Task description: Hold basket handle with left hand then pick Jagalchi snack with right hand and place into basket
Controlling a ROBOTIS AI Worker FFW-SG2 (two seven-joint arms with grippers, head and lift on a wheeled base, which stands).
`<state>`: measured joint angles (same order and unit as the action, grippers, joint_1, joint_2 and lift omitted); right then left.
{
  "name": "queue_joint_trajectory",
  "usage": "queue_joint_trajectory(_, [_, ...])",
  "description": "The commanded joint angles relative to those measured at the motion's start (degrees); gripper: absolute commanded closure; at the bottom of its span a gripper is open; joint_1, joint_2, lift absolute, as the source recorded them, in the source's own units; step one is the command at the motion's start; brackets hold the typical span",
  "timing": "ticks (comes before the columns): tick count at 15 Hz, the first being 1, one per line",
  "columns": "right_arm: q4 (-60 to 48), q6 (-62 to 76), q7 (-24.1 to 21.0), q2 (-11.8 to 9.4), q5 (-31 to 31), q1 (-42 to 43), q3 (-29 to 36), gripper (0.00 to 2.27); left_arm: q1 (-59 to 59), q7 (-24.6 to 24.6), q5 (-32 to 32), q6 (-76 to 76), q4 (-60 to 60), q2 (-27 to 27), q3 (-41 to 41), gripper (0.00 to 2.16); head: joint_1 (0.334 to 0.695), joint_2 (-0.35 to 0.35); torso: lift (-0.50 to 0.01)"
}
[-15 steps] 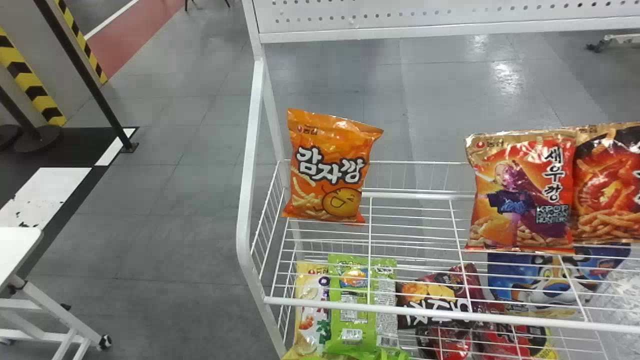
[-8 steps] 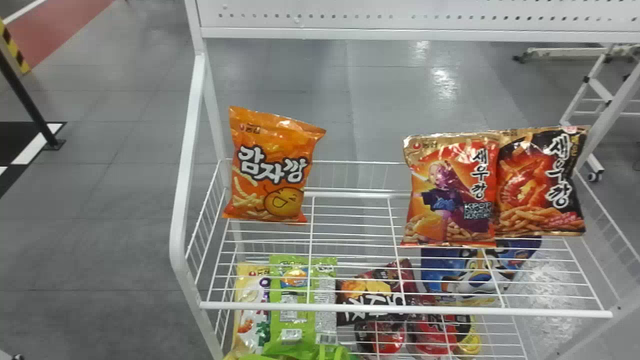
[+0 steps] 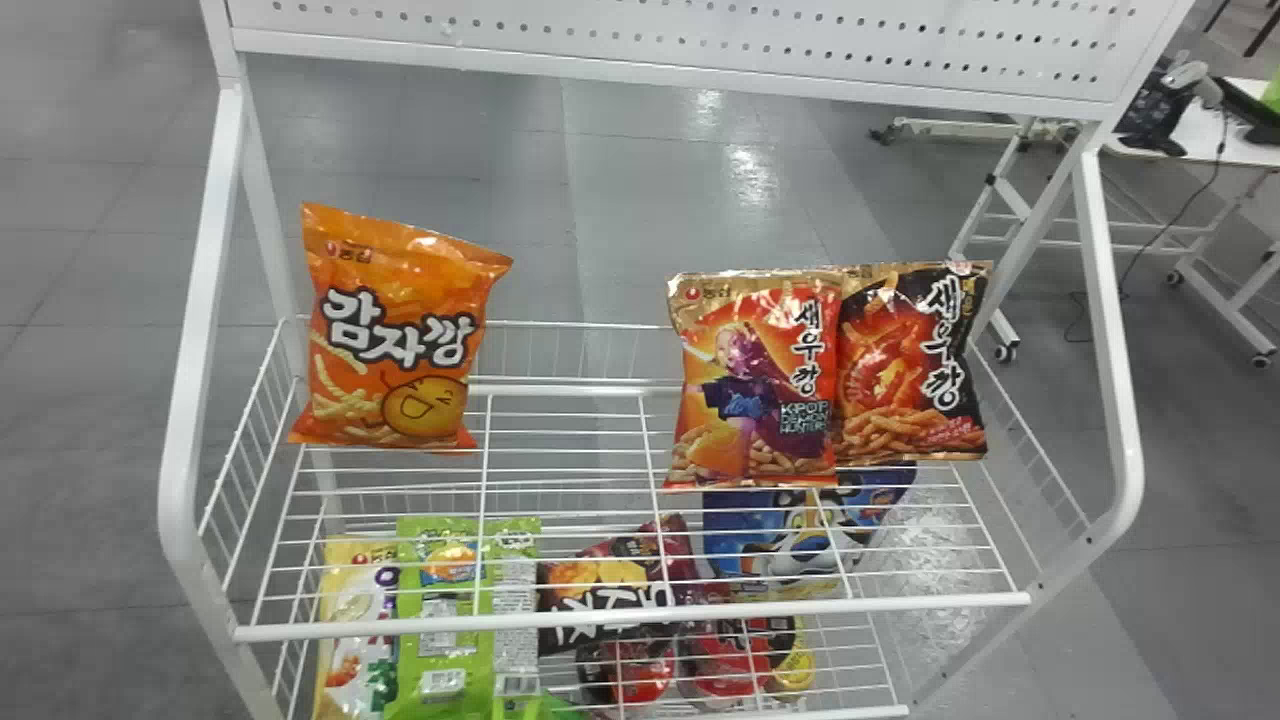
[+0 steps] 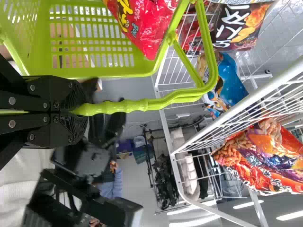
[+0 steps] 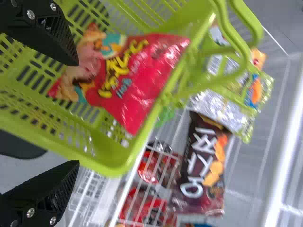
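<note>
Basket (image 4: 106,72), 1 red snack bag (image 5: 147,71) inside

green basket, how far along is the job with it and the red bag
Placing looks done: the red snack bag, presumably the Jagalchi, lies in the green basket. In hand: the left gripper has its jaws shut on the basket handle. The right gripper has its jaws spread wide, holding nothing. Still to do: probably just drawing it clear of the basket.

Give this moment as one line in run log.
Left gripper: shut on green handle of plastic basket; right gripper: open; red snack bag: in basket.
</note>
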<state>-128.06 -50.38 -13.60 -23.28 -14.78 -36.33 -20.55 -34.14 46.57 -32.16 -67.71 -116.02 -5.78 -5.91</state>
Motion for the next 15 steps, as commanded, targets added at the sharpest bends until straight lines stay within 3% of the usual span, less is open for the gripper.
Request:
queue_joint_trajectory(1, [-3.86, 0.84, -0.29, -0.01, -0.07, -0.93, 3.85, 0.06, -0.67, 0.10, -0.01, 0.43, 0.00, 0.33, -0.69, 1.94, 0.695, -0.239, -0.010])
queue_joint_trajectory(4, [-9.57, 4.18, -1.08, 0.34, -0.87, -2.34, 8.78, 0.06, -0.75, 0.10, -0.01, 1.48, 0.35, 0.68, -0.69, 1.94, 0.695, -0.272, -0.010])
queue_joint_trajectory(6, [-10.10, 14.20, -1.16, 1.31, -1.31, -3.22, 11.06, 0.06, -0.75, 0.10, -0.09, 1.48, 0.44, 0.68, -0.69, 1.94, 0.695, -0.288, -0.010])
queue_joint_trajectory(11, [-3.51, 38.99, 1.82, 3.60, -4.29, -3.13, 12.91, 0.06, -1.54, 0.54, -0.62, 1.48, 0.35, 0.77, -1.83, 1.94, 0.695, -0.267, -0.010])
queue_joint_trajectory(15, [1.85, 51.99, 4.64, 3.86, -4.29, -3.13, 12.29, 0.06, -2.07, 0.54, -0.62, 1.83, 0.27, 0.77, -2.00, 1.94, 0.695, -0.260, -0.010])
